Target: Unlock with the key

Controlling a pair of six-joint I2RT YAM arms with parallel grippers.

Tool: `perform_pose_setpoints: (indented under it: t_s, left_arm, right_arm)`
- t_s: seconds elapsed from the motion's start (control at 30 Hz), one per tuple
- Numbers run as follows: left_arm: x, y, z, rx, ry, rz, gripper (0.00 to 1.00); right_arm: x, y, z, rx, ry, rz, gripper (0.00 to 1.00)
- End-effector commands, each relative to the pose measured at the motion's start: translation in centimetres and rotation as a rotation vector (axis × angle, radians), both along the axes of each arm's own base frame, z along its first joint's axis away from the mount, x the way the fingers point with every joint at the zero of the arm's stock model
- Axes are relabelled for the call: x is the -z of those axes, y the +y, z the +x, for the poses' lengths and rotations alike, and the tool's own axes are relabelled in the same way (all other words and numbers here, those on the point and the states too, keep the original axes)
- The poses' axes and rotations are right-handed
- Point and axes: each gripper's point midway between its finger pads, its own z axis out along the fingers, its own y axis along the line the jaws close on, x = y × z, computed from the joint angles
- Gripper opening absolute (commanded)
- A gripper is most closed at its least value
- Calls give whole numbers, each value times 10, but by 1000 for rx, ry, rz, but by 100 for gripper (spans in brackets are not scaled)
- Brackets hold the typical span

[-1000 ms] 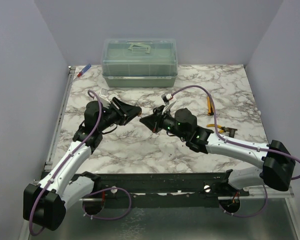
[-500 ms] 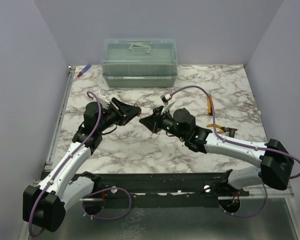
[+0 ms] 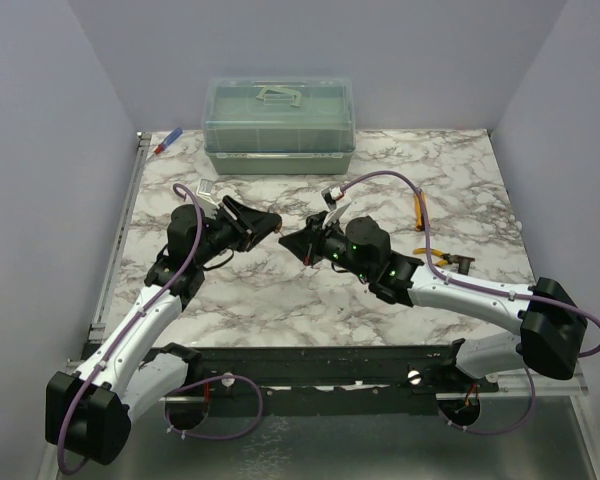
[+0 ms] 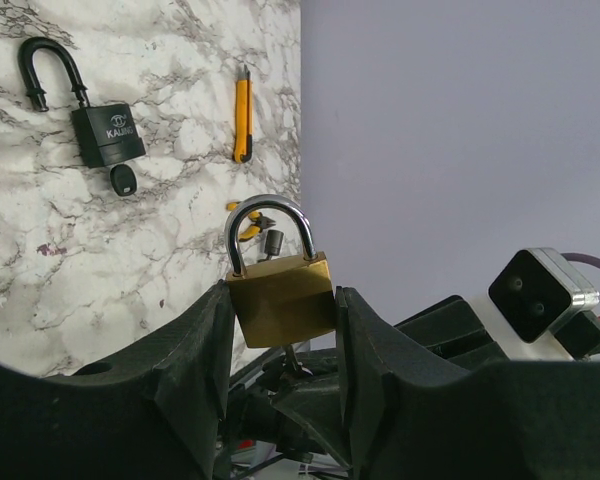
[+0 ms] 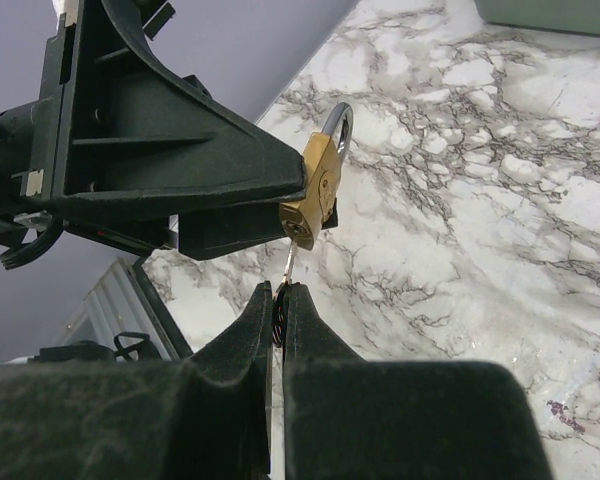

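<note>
**Key lined up beneath the brass padlock**

The left pincer (image 4: 281, 315) is clamped on the body of the brass padlock (image 5: 315, 190), one finger on each narrow side. It holds the lock in the air with the shackle closed and pointing away from the right arm.

The right pincer (image 5: 278, 292) is clenched on the round black head of the key (image 5: 291, 262), directly below the padlock's bottom face. The thin blade runs from the pincer straight toward that face, its long axis in line with the lock body, and its tip meets the keyway end. The coming turn falls to the right arm, about that same axis.

Well beyond the brass padlock, a black padlock (image 4: 108, 135) lies on the tabletop (image 4: 40, 260) with its shackle open. White lettering on its body reads something like "KALING", though the middle letters are too small to be sure. No writing shows on the brass one.
</note>
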Motion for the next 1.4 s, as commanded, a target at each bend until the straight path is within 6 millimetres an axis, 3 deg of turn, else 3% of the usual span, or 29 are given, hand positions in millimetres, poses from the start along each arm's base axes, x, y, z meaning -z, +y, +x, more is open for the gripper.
perform_pose_setpoints:
  t_s: [0.0, 0.63, 1.37]
  left_arm:
    - [-12, 3, 2, -21, -48, -25, 0]
    - [-14, 7, 2, -48, -54, -35, 0]
    - [-17, 7, -1, -40, -78, -51, 0]
  right_arm:
    - [-19, 3, 7, 22, -35, 26, 0]
    - [-10, 0, 6, 22, -16, 14, 0]
    - [-20, 7, 13, 22, -37, 30, 0]
